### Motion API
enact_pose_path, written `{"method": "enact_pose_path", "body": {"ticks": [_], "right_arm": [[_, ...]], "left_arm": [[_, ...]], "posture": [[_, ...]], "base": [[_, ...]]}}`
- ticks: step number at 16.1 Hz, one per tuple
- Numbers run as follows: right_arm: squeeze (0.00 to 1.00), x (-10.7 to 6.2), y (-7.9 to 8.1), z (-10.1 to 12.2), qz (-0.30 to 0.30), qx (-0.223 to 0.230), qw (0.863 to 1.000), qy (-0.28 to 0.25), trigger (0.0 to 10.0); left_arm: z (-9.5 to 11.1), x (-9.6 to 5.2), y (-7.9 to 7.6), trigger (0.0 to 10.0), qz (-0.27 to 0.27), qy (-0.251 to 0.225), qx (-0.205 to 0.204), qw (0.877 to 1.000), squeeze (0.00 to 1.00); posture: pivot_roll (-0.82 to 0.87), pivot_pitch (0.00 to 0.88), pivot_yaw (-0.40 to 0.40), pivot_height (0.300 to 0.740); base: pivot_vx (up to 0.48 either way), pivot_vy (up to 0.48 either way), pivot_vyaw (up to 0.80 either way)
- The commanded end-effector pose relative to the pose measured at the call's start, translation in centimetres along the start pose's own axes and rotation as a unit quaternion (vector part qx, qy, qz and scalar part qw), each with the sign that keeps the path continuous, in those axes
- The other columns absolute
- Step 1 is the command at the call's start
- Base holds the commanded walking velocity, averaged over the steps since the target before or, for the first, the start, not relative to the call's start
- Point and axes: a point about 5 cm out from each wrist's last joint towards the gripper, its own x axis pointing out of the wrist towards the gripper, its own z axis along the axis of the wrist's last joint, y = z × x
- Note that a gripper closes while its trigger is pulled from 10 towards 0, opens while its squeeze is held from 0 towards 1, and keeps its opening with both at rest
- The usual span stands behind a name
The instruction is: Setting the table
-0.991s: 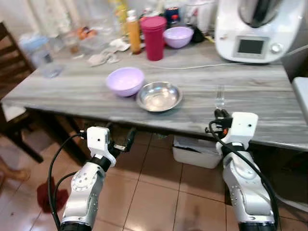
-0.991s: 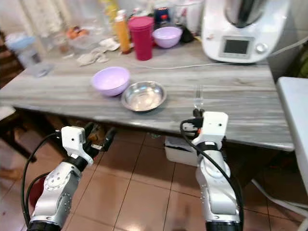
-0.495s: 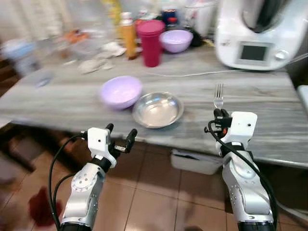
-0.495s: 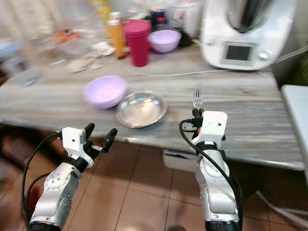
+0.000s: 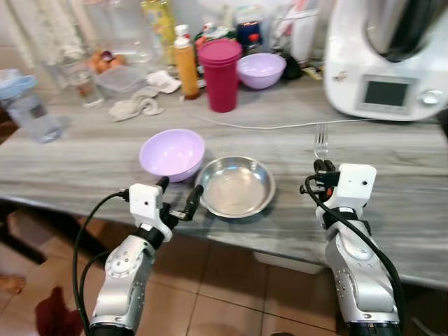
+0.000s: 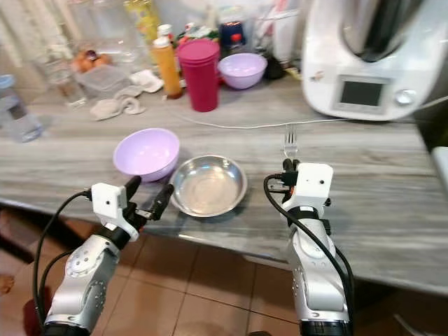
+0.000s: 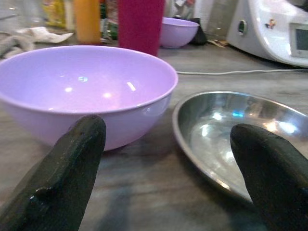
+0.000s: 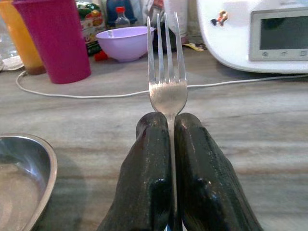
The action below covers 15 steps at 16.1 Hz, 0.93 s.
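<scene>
The right pincer (image 8: 166,126) is clamped on the fork (image 8: 166,82), tines forward over the bench (image 5: 392,150), probably to lay it beside the steel bowl (image 5: 236,186), while the left pincer (image 5: 178,196) waits with fingers apart near the purple bowl (image 5: 171,152).

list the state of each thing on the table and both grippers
left gripper: open, holding nothing
right gripper: shut on fork
fork: held level, tines forward
steel bowl: empty, upright
near purple bowl: empty, upright
far purple bowl: upright
red cup: upright
orange bottle: capped, upright
</scene>
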Motion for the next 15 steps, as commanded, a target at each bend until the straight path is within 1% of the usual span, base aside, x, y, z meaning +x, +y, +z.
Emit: {"method": "enact_pose_path", "body": {"ticks": [1, 4, 6, 7, 9, 11, 12, 14, 15], "right_arm": [[0.0, -0.1, -0.3, 0.4, -0.009, -0.004, 1.0, -0.009, 10.0], [0.0, -0.2, -0.4, 0.3, -0.013, -0.004, 1.0, -0.008, 10.0], [0.0, -0.2, -0.3, 0.1, -0.015, 0.008, 1.0, -0.001, 10.0], [0.0, -0.1, -0.4, -0.2, -0.018, 0.021, 1.0, 0.014, 10.0], [0.0, -0.1, -0.3, -0.8, -0.024, 0.059, 0.997, 0.035, 10.0], [0.0, 0.0, -0.3, -0.9, -0.022, 0.066, 0.997, 0.041, 10.0], [0.0, 0.0, -0.1, -1.2, -0.027, 0.102, 0.993, 0.054, 10.0], [0.0, 0.2, 0.3, -1.4, -0.021, 0.121, 0.99, 0.066, 10.0], [0.0, 0.3, 0.6, -1.6, -0.021, 0.143, 0.986, 0.078, 10.0]], "left_arm": [[-0.1, -0.5, 0.1, 10.0, -0.004, 0.005, 0.008, 1.0, 0.0], [-0.2, -1.3, 0.7, 10.0, -0.016, 0.015, 0.02, 1.0, 0.0], [-0.3, -1.9, 1.0, 10.0, -0.038, 0.027, 0.03, 0.998, 0.0], [-0.4, -2.2, 1.0, 10.0, -0.06, 0.034, 0.037, 0.997, 0.0], [-0.3, -2.3, 0.8, 10.0, -0.092, 0.04, 0.042, 0.994, 0.0], [-0.3, -2.4, 0.7, 10.0, -0.109, 0.042, 0.046, 0.992, 0.0], [-0.3, -2.4, 0.5, 10.0, -0.124, 0.044, 0.047, 0.99, 0.0], [-0.4, -2.4, 0.3, 10.0, -0.14, 0.048, 0.049, 0.988, 0.0], [-0.4, -2.5, 0.2, 10.0, -0.151, 0.049, 0.046, 0.986, 0.0]], "posture": [[-0.24, 0.096, 0.088, 0.74], [-0.24, 0.099, 0.09, 0.74], [-0.24, 0.1, 0.09, 0.74], [-0.24, 0.103, 0.088, 0.74], [-0.24, 0.103, 0.086, 0.74], [-0.24, 0.103, 0.087, 0.74], [-0.24, 0.103, 0.086, 0.74], [-0.24, 0.102, 0.086, 0.74], [-0.24, 0.102, 0.087, 0.74]], "base": [[0.0, 0.0, 0.0], [0.0, 0.0, 0.0], [0.0, 0.0, 0.0], [0.0, 0.0, 0.0], [0.0, 0.0, 0.0], [0.0, 0.0, 0.0], [0.0, 0.0, 0.0], [0.0, 0.0, 0.0], [0.0, 0.0, 0.0]]}}
